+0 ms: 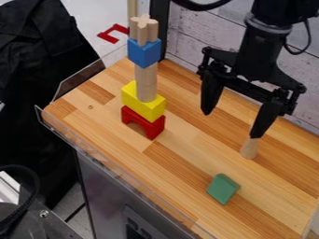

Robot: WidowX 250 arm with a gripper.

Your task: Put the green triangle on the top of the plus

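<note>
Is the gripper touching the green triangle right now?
Apart. The camera view shows wooden tabletop between the green triangle and the open gripper, whose fingertips both sit well away from it.

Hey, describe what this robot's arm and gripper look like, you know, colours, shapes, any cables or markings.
The arm is black, with a greyish round collar above the gripper. A thin black cable loops out beside it. The gripper is black too, with a wide, jointed crossbar and two long fingers that narrow towards their tips.
</note>
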